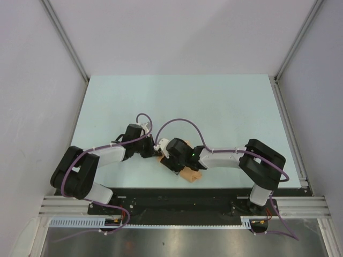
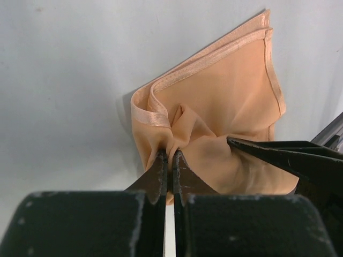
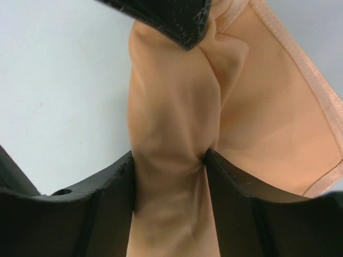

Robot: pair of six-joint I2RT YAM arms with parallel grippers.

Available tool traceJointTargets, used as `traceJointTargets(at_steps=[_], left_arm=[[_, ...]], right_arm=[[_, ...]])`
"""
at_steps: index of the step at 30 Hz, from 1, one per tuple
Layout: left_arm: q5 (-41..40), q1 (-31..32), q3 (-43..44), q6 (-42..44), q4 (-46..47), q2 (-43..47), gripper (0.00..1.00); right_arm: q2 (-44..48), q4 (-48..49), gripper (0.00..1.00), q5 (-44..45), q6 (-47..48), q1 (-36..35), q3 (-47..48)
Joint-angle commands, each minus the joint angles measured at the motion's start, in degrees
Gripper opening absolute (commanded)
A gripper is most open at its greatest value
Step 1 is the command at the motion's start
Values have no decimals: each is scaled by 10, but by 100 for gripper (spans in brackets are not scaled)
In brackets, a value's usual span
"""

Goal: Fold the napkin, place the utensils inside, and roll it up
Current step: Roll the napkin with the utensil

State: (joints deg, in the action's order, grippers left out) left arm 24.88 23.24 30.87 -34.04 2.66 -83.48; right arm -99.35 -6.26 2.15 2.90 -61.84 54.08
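the table (image 1: 214, 107) is the biggest thing i have on screen, pale, and both arms reach in over its near middle. the left arm (image 1: 107, 155) comes from its side and the right arm (image 1: 230, 158) from the other, wrists almost meeting. i read that as two-handed work on one small bundle.

the napkin (image 1: 188, 173) is that bundle. from above only a peach scrap of it shows under the right wrist, close to the near edge. it is no flat square now. in the left wrist view it lies folded over on itself, the stitched hem (image 2: 214, 53) doubled along the far side.

the left gripper (image 2: 170, 163) is clenched tight on a thin pinch of cloth, its jaws nearly touching and wrinkles fanning out from the nip. my guess is that it pins that end so the layers do not slide. the right gripper (image 3: 169, 171) is closing around a much thicker gathered ridge, its jaws set wider with the fabric between them. that looks like the hand meant to turn the roll.

the fork does not show in any view. i cannot tell whether it is wrapped inside. by my judgement we are late in the task, at the rolling — though the cloth looks bunched rather than neatly rolled.
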Motion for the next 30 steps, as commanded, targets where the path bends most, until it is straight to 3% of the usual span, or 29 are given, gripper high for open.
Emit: traceJointTargets(at_steps=[1,4,5,8,10,18,30], left_arm=[[16,0,20,11,7,12,4],[11,-12,23,8,3,38,27],[8,-16,21,7,2,46,43],[-11,-36,13,2,-4,83,65],[-27,-46,3,5,-6,111,70],[-15,-50,-58,5,20,158,73],[19,-44,-121,-24,66,150,72]], right_arm=[[-51,-40,51,-42,-24,10,8],[-60,-47,30,-97,-49,26,2],[-59,-43,23,-121,-56,39,-3],[-50,-10,17,-230,-92,70,-27],[-45,24,15,-298,-124,81,-45],[-77,159,13,-477,-221,127,-69],[-124,202,11,-520,-257,169,-66]])
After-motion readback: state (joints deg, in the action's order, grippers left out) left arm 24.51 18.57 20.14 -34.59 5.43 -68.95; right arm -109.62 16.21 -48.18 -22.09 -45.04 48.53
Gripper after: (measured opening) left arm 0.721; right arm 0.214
